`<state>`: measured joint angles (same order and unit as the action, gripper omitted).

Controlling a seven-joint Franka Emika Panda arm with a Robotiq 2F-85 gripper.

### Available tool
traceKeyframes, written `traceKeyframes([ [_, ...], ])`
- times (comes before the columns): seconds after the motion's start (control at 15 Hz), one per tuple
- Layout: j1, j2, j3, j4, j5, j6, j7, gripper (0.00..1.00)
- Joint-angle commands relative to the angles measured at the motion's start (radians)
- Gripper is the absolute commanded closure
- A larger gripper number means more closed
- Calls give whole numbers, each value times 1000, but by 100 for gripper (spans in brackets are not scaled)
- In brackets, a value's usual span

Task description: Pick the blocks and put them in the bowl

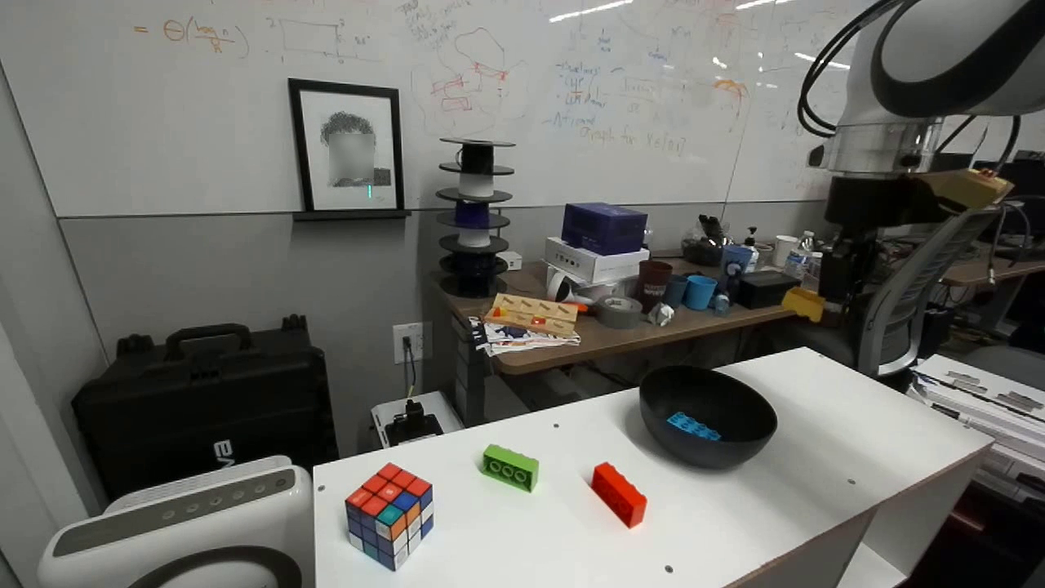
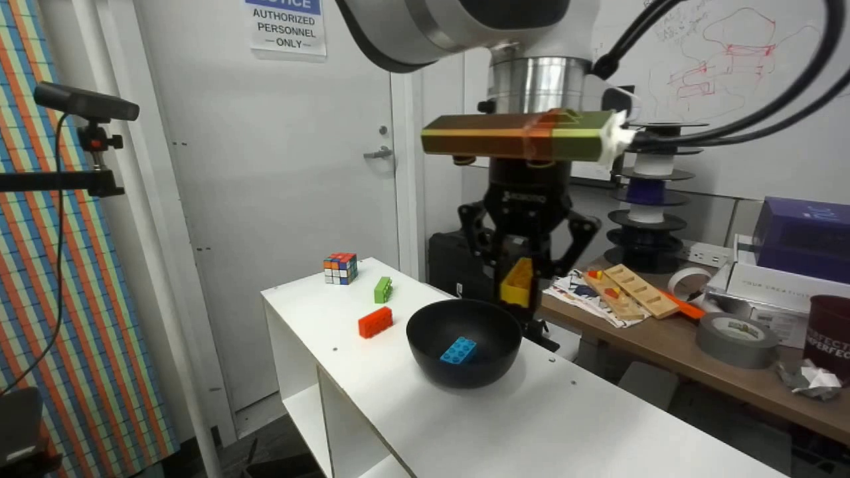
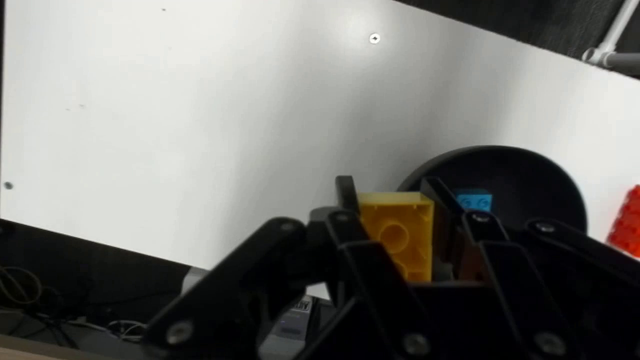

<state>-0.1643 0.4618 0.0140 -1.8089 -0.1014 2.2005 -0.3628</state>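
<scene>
At the back I see a big whiteboard (image 1: 522,106), with handwriting in several colours. Nearer to me stands a white table (image 1: 702,514). The gripper (image 3: 392,195) hangs in the air, while on the table rests the round black bowl (image 1: 727,392). Next in size comes a puzzle cube (image 1: 390,516). Smaller still, the yellow block (image 3: 402,235) is clasped in the gripper from two sides; in the wrist view, the bowl appears beside it. Its hollow face shows a round tube. The red block (image 1: 619,494) and the green block (image 1: 510,468) lie on the table; the blue block (image 1: 694,426), studs upward, is inside the bowl.
</scene>
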Motion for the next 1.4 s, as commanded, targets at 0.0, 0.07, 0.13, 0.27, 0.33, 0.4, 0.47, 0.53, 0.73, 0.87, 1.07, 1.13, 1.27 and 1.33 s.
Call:
traceKeyframes([
  [0.0,41,-54,23,-107,-10,31,-53,88],
  [0.07,52,-43,27,-119,-18,57,-62,88],
  [0.13,62,-29,27,-127,-27,81,-66,88],
  [0.27,80,2,26,-140,-51,150,-72,88],
  [0.33,84,16,30,-142,-54,176,-79,88],
  [0.4,89,30,32,-143,-60,200,-79,88],
  [0.47,95,42,34,-141,-65,218,-77,88],
  [0.53,100,52,35,-141,-71,239,-75,85],
  [0.73,113,55,35,-151,-94,288,-73,31],
  [0.87,109,32,43,-168,-92,299,-81,16],
  [1.07,101,-37,44,-198,-70,302,-60,0],
  [1.13,103,-84,25,-210,-70,255,-24,0],
  [1.27,106,-8,25,-151,-76,261,-36,0],
  [1.33,104,-44,11,-161,-77,244,-28,0],
])
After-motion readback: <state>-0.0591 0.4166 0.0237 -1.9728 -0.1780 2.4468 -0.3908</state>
